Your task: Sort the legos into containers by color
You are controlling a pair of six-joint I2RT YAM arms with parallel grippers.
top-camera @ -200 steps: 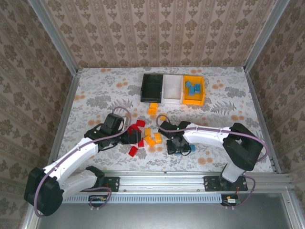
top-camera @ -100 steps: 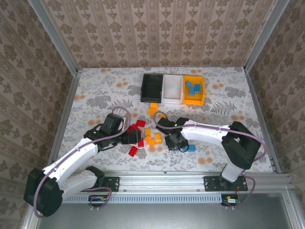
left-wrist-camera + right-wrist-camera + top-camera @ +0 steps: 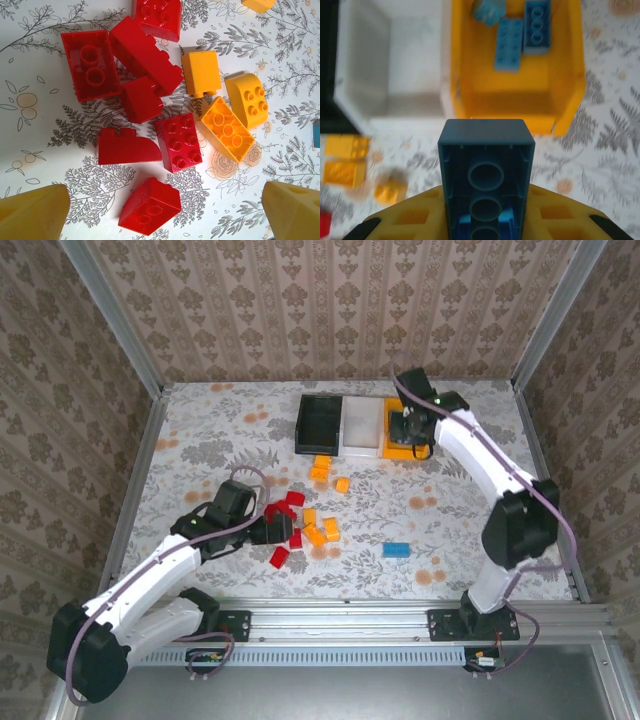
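Left gripper (image 3: 268, 530) hovers low over the red cluster at the near-left of the desk (image 3: 200, 440), with its fingers (image 3: 35, 212) spread wide and nothing clamped. Below it are seven red bricks (image 3: 145, 55), bunched up and several touching; some are studs-up, others flipped or on their sides. The loose red brick (image 3: 149, 206) sits closest to the fingertips, in the gap between them. Just right of the reds are three orange bricks (image 3: 227, 129), touching each other. The stray blue brick (image 3: 397, 550) lies flat on the desk further right, well apart from the pile. Farther out, the orange strays (image 3: 320, 468) sit near the front of the black tray (image 3: 320, 422). The trays stand in a row on the far side: black, white tray (image 3: 362, 425), yellow-orange tray (image 3: 510, 100). Right gripper (image 3: 410, 428) hangs over the yellow-orange tray's near part, pinching the held blue brick (image 3: 486, 170) end-on, its hollow underside facing the wrist camera. Three binned blue bricks (image 3: 509, 44) lie in that tray toward its far wall.
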